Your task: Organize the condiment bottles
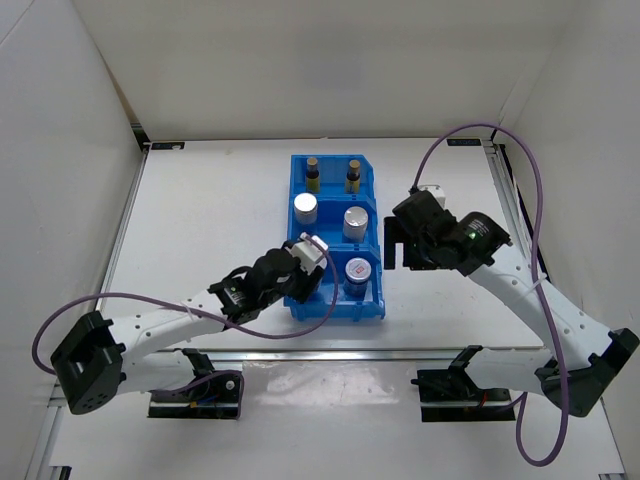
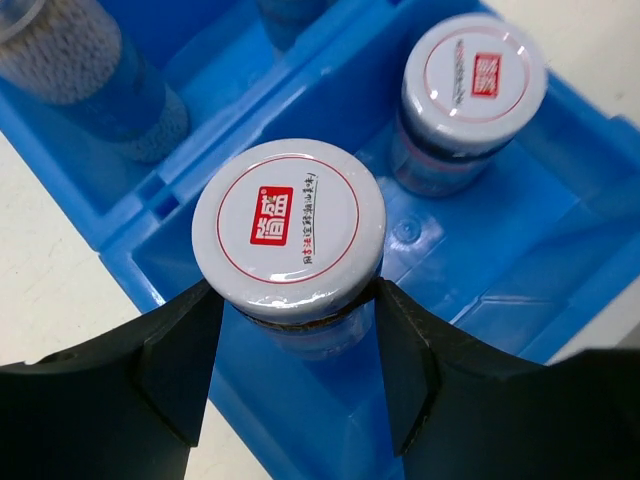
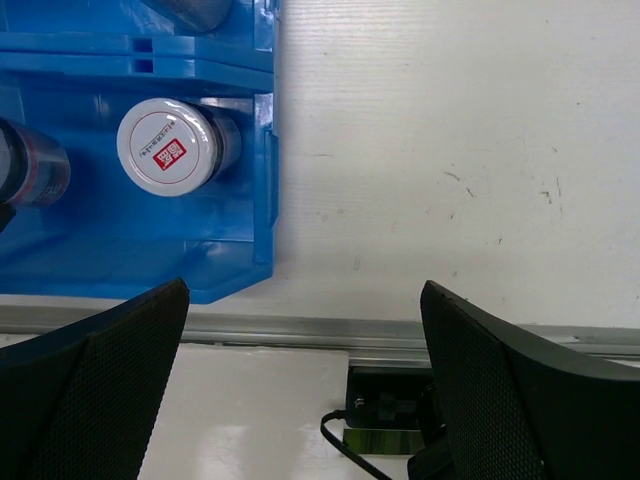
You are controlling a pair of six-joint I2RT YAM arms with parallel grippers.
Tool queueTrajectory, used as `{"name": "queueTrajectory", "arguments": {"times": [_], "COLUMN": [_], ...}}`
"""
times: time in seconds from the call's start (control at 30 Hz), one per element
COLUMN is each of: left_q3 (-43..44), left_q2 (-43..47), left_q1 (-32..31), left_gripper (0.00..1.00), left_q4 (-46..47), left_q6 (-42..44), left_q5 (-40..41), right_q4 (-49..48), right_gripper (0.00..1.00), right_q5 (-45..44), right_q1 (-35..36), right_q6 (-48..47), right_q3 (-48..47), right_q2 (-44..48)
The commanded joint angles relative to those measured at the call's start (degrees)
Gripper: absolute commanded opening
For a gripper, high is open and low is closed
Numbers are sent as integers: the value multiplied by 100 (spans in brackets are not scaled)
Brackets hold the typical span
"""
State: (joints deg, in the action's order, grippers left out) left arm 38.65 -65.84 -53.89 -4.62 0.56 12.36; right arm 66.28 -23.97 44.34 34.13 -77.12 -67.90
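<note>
My left gripper [image 1: 305, 257] is shut on a short jar with a white, red-logo lid [image 2: 289, 222], holding it just under the lid in the left half of the blue bin's near compartment; I cannot tell if its base touches the floor. A second jar [image 1: 359, 270] stands in the right half of that compartment and also shows in the left wrist view [image 2: 475, 75] and the right wrist view [image 3: 166, 146]. Two silver-topped shakers [image 1: 305, 206] [image 1: 356, 222] stand in the middle compartment. Two brown bottles [image 1: 312, 167] [image 1: 353, 170] stand in the far one. My right gripper [image 3: 305, 290] is open and empty.
The blue three-compartment bin [image 1: 372, 200] sits mid-table. My right gripper [image 1: 397, 243] hovers over bare white table just right of the bin's wall [image 3: 262, 150]. A metal rail [image 3: 300, 330] runs along the table's near edge. White walls enclose the sides and back.
</note>
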Motion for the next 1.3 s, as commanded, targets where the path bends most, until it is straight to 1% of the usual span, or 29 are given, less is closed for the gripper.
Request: {"name": "queueTrajectory", "arguments": {"times": [0.0, 0.07, 0.2, 0.33, 0.43, 0.47, 0.57, 0.63, 0.7, 0.87, 0.93, 1.0, 1.03, 1.1, 1.13, 1.17, 1.23, 1.27], "left_q3": [-217, -218, -156, -104, -104, -165, -218, -218, -271, -332, -332, -384, -385, -446, -446, -446, -446, -446], "left_q2": [318, 231, -199, -560, -754, -754, -807, -807, -807, -807, -755, -694, -606, -491, -334, -254, -105, 44], "left_q1": [-16, -16, 53, 185, 334, 396, 572, 660, 713, 713, 713, 713, 713, 713, 635, 538, 424, 362], "left_gripper": [11, 11, 11, 11, 11, 11, 11, 18, 19, 19, 19, 25, 30, 33, 36, 49, 60, 78], "left_q4": [1428, 1543, 1771, 2122, 2334, 2456, 2457, 2457, 2457, 2457, 2457, 2405, 2405, 2212, 2150, 2089, 1861, 1773], "left_q6": [242, 418, 489, 419, 235, 156, -64, -135, -240, -363, -363, -363, -363, -311, -250, -179, -39, 40], "left_q5": [64, 118, 39, -260, -260, -260, -602, -735, -787, -788, -866, -937, -937, -937, -937, -937, -824, -753], "right_q4": [87, 87, 209, 385, 386, 386, 386, 386, 386, 254, 202, 201, 149, 148, 96, 96, 96, 43], "right_gripper": [100, 100, 100, 100, 100, 100, 100, 100, 100, 100, 100, 100, 100, 100, 100, 100, 100, 100], "right_q5": [-64, -64, -64, -126, -196, -257, -310, -363, -363, -363, -363, -363, -363, -363, -363, -363, -363, -363], "right_q1": [5, 5, 5, 5, 5, 5, 5, 5, 5, 5, 5, 5, 5, 5, 5, 5, 5, 5], "right_q6": [366, 427, 480, 481, 366, 305, 182, 130, 50, -99, -152, -152, -152, -100, -99, -99, -99, -47], "right_q3": [30, 91, 22, -258, -347, -434, -584, -673, -752, -822, -656, -602, -507, -339, -286, -234, -154, -84], "right_q2": [180, 233, 233, -100, -346, -408, -645, -830, -935, -1006, -927, -770, -664, -611, -454, -400, -313, -225]}}
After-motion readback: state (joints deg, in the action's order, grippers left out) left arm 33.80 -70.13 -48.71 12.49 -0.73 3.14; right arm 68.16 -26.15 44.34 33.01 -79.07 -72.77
